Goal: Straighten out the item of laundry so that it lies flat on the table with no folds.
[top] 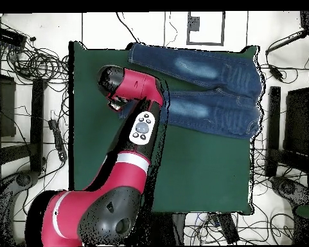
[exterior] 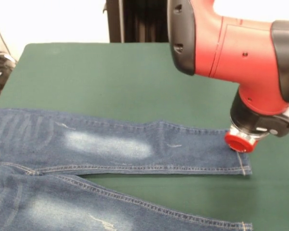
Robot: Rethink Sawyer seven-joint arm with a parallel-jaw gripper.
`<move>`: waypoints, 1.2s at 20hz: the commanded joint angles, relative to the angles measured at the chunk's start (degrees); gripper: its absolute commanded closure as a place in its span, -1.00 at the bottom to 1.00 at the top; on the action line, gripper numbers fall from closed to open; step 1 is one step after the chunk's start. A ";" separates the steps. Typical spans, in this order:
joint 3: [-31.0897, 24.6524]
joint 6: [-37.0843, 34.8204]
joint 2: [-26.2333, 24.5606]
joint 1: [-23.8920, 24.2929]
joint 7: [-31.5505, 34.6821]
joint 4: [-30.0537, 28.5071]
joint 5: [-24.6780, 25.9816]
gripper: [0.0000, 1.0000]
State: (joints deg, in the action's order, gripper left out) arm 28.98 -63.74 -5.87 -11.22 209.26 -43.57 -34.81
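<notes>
The blue denim jeans (exterior: 111, 144) lie on the dark green table (exterior: 111, 72) with both legs stretched toward the right in the front view; faded whitish patches show on the thighs. The far leg has a slight ripple near the knee. The red and black arm comes down from the upper right, and my gripper (exterior: 240, 143), seen as a red round tip, sits at the hemmed cuff of the far leg, touching or just above it. In the overhead view the jeans (top: 208, 96) lie along the table's (top: 202, 173) top edge and the arm's end (top: 117, 103) covers that cuff.
The jeans' waist lies close to the table's right edge in the overhead view. The black pedestal (exterior: 135, 19) stands behind the table's far side. Cables and stands (top: 28, 58) surround the table on the floor.
</notes>
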 commanded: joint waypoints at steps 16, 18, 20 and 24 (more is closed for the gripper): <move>-0.41 3.74 -7.88 0.59 13.78 2.62 -0.60 -1.00; -0.15 3.20 -7.99 0.55 14.41 2.96 -0.80 -1.00; 1.67 2.94 -8.22 0.11 16.72 3.36 -0.58 -1.00; 3.12 3.27 -8.25 -0.70 18.99 3.52 -1.07 -1.00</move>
State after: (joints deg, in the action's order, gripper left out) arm 32.41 -65.30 -8.33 -11.47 209.26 -38.60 -34.92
